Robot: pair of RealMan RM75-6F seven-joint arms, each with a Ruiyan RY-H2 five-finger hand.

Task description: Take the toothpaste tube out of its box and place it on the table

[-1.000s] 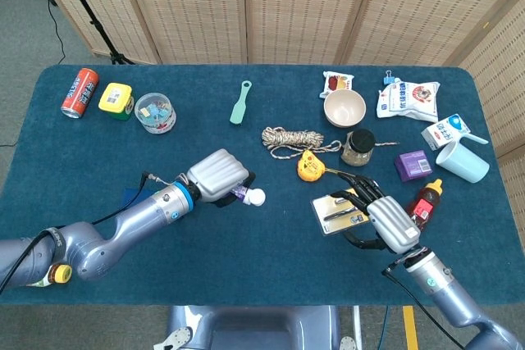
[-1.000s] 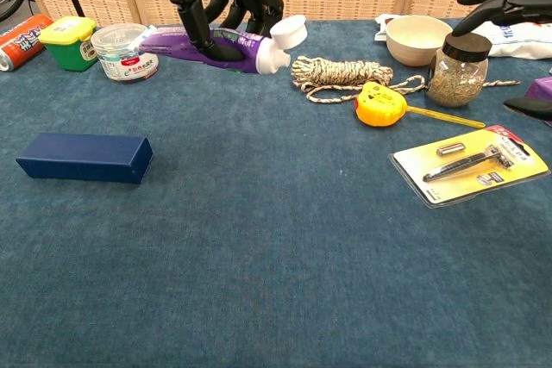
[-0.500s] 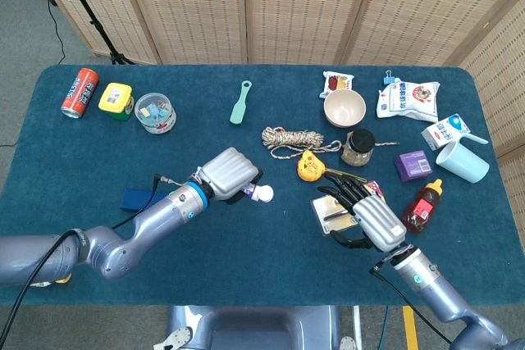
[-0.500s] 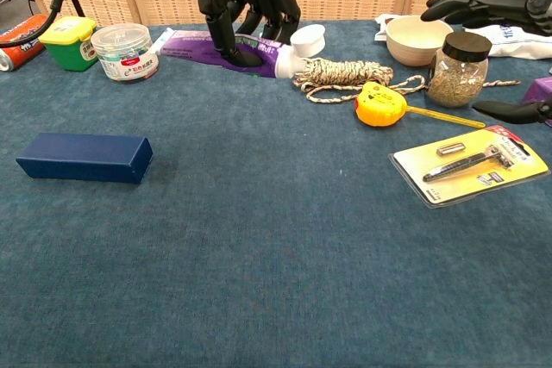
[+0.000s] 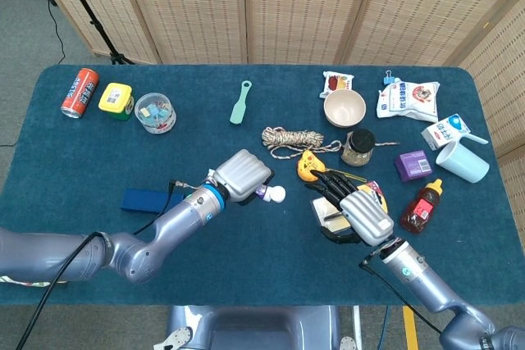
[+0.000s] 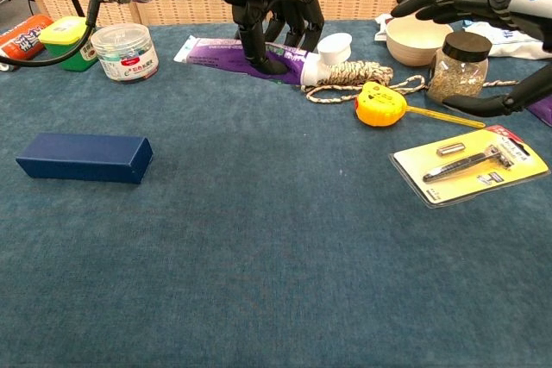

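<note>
A purple toothpaste tube [image 6: 250, 54] with a white cap [image 5: 278, 194] is held in the air by my left hand [image 5: 244, 175] [image 6: 274, 8], whose fingers wrap its middle. The tube lies level, cap pointing right, above the table's centre. Its dark blue box [image 6: 84, 158] [image 5: 147, 199] lies flat on the cloth to the left, apart from the hand. My right hand [image 5: 356, 209] [image 6: 470, 2] hovers open over the razor pack [image 6: 470, 164], fingers spread and holding nothing.
A coil of rope [image 6: 341, 71], a yellow tape measure [image 6: 382, 102], a spice jar [image 6: 448, 70] and a bowl [image 6: 417, 37] crowd the right. A can [image 5: 79, 93], a yellow box [image 5: 116, 99] and a clear tub [image 6: 122, 50] are far left.
My left hand has carried the tube to the right, away from the box. My right hand has moved left and forward over the razor pack.
</note>
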